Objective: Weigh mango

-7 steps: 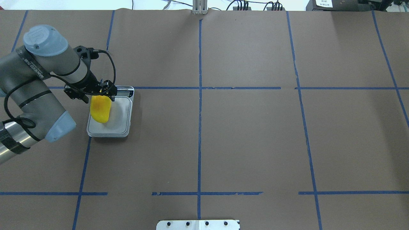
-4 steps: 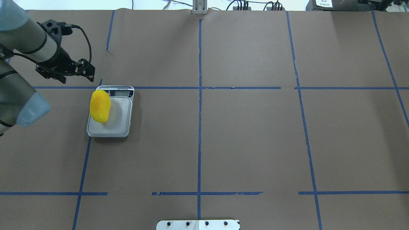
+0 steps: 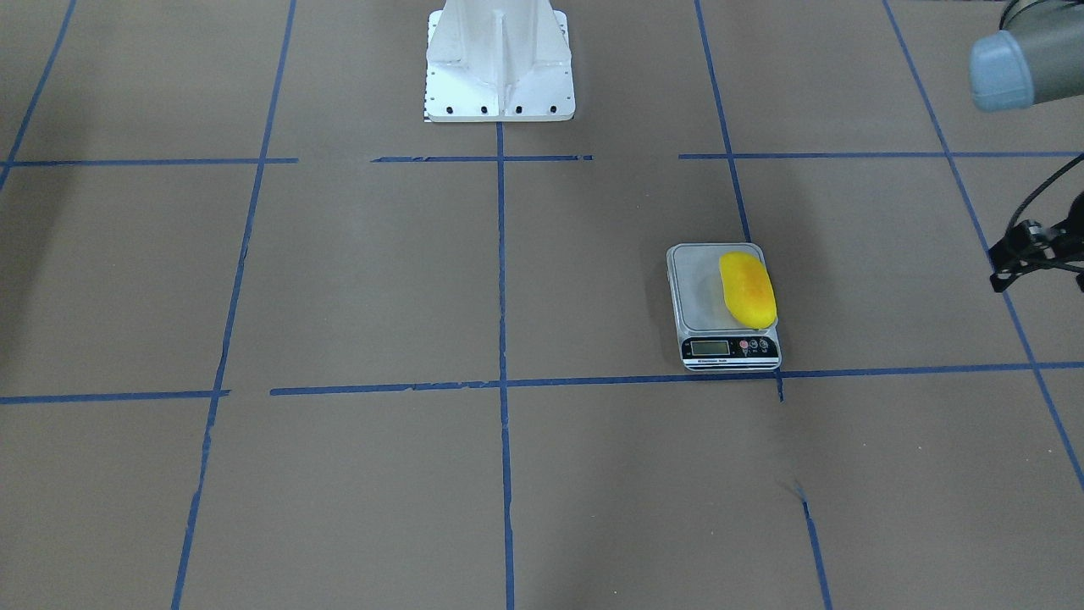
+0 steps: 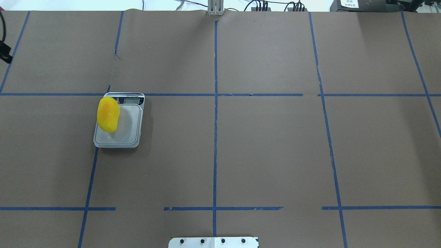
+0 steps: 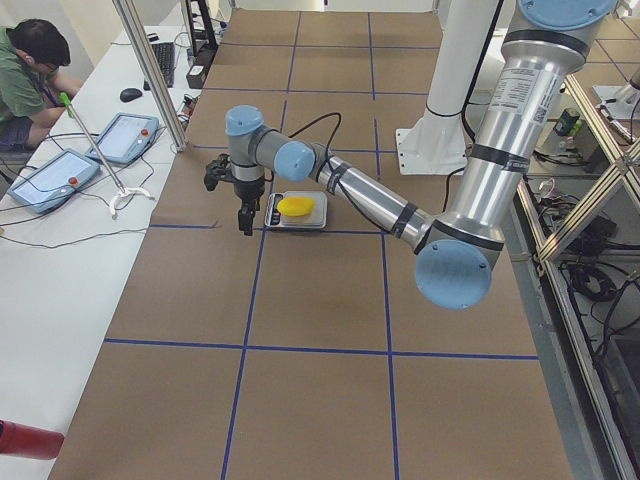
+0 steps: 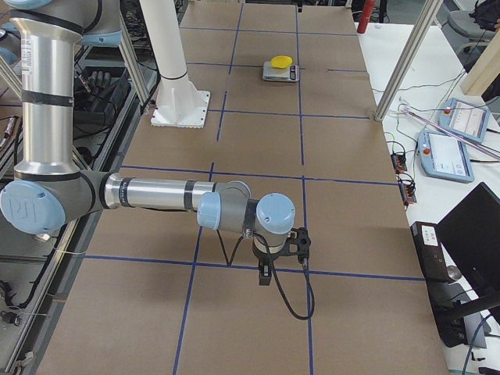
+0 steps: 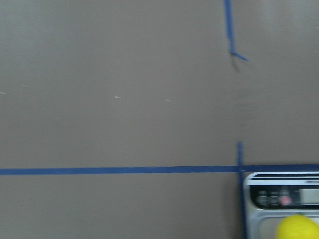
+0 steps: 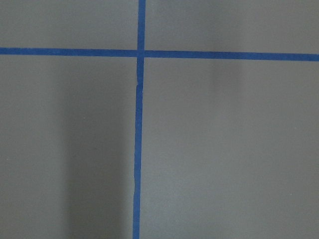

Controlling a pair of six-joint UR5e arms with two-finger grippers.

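One smooth, rounded yellow mango rests on the flat silver scale, crowding the platform's edge nearest the left tool. Watch it: it could roll off, or read wrong off-centre. That tool hangs near the scale, clear of it; the right tool is well apart. The left one is spread, not pressed together; whether the right one is spread or pressed together, you cannot tell.

No legible text (scale display too blurred).
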